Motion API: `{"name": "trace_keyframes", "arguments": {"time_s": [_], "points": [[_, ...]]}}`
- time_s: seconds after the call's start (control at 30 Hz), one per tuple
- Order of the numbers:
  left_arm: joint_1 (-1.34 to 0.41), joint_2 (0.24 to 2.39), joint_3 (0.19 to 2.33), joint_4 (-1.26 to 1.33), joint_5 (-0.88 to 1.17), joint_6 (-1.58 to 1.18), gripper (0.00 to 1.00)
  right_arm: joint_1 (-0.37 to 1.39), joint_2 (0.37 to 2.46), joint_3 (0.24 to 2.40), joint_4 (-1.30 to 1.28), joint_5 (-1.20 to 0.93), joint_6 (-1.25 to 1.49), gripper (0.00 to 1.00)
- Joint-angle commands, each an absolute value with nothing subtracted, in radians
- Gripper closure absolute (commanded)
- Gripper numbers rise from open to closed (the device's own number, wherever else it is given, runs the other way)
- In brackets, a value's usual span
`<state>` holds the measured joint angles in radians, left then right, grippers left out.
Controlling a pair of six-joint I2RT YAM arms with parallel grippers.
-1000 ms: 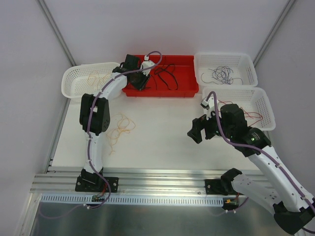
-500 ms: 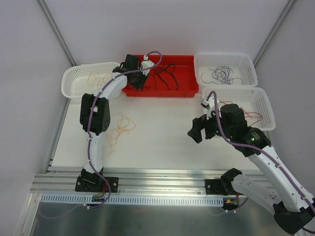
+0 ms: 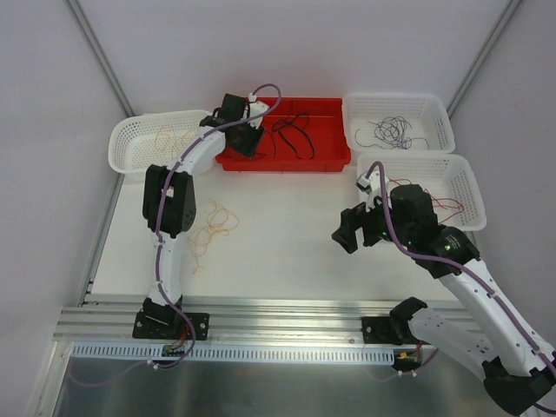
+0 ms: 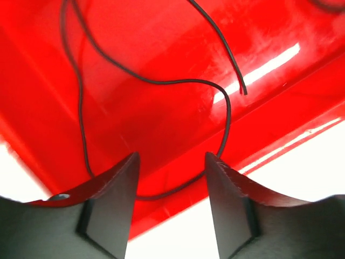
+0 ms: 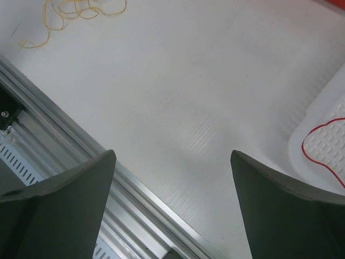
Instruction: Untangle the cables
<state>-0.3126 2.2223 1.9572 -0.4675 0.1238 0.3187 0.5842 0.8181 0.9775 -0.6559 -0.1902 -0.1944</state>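
On the far left, the white mesh basket [image 3: 122, 149] holds a few curly yellow-tan cables [image 3: 169, 137]. Just in front of it, one more yellow-tan cable [image 3: 213, 228] lies loose on the white surface [image 3: 278, 226], a thin tangle of loops.

Moving to the middle, the red bin [image 3: 287, 165] carries the black cables [image 3: 294, 135], hair-thin strands that loop and cross over its floor. The left claw [image 3: 246, 142] hangs over the bin's left end. Its wrist view shows the fingers part-way spread, with one black strand crossing the gap low down and neither pad pinching it.

Next comes the right claw [image 3: 346, 233], hovering over bare surface with its fingers spread wide and nothing between them.

At the far right, the upper white basket [image 3: 439, 109] holds a small knot of dark purple-blue cables [image 3: 393, 132]. The lower white basket [image 3: 469, 184] holds a red cable [image 3: 447, 206], and one curve of it shows at the edge of the right wrist view.
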Motion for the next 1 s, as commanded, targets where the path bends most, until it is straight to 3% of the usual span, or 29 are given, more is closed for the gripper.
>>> {"name": "trace_keyframes", "arguments": {"time_s": [0.0,0.17,0.4,0.73,0.87,0.97], "points": [[-0.31,2.034,1.965,-0.468,0.055,0.145,0.46,0.588,0.79,0.994,-0.663,-0.183,-0.181,0.07],[-0.311,1.787,1.731,-0.471,-0.06,-0.041,0.23,0.588,0.779,0.98,-0.657,-0.21,-0.178,0.07],[-0.311,1.447,1.292,-0.483,-0.121,-0.267,0.1,0.591,0.788,0.947,-0.635,-0.262,-0.166,0.07],[-0.285,1.203,0.887,-0.503,-0.224,-0.452,0.2,0.609,0.792,0.882,-0.601,-0.298,-0.144,0.07],[-0.125,1.216,0.819,-0.496,-0.153,-0.5,0.23,0.617,0.801,0.861,-0.578,-0.308,-0.14,0.07],[-0.097,1.252,0.805,-0.486,-0.179,-0.509,0.27,0.623,0.807,0.853,-0.569,-0.31,-0.138,0.07]]}}
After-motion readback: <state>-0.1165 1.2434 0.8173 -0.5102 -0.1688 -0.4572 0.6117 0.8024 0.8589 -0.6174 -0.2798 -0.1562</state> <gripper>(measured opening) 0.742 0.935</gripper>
